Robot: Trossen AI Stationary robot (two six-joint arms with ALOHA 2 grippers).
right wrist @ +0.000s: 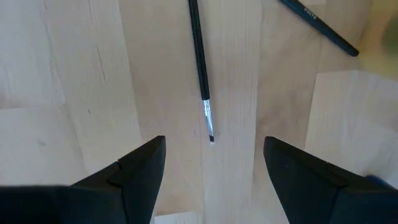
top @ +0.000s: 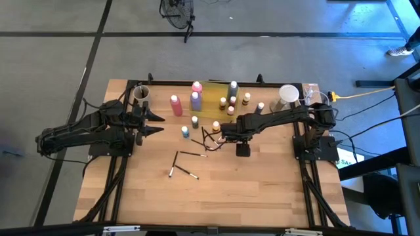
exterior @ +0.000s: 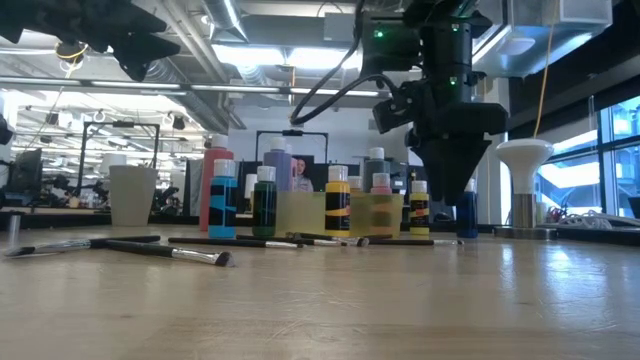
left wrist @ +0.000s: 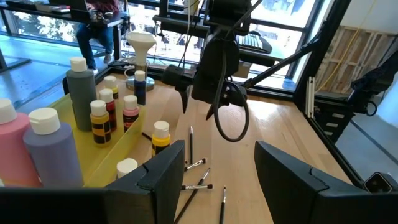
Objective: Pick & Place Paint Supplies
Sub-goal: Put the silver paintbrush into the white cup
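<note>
We are at the reach-and-align step for a brush. Our right pincer (right wrist: pixel 211 171) hangs over the pale wooden worktop (top: pixel 262 190) with its jaws spread wide and nothing between them. Directly beneath it, in the gap between the two fingers, lies a thin dark paintbrush with a metal ferrule and small dark tip (right wrist: pixel 201 68), flat on the wood and pointing its tip toward the pincer. A second dark brush (right wrist: pixel 317 26) lies just off to one side.

The other supplies wait beyond the right pincer: small white-capped paint bottles (top: pixel 231 105) in the translucent yellow tray (top: pixel 213 111), and the tall pink squeeze bottle (top: pixel 175 105) and purple squeeze bottle (top: pixel 195 100) beside it.

Our left pincer (top: pixel 157 123) idles at the worktop's left side, jaws apart and empty.

Next, we judge, the right pincer must drop straight down until its fingers straddle the slim handle, then close; the brush is thin and flat, so the tips must nearly touch the wood.
</note>
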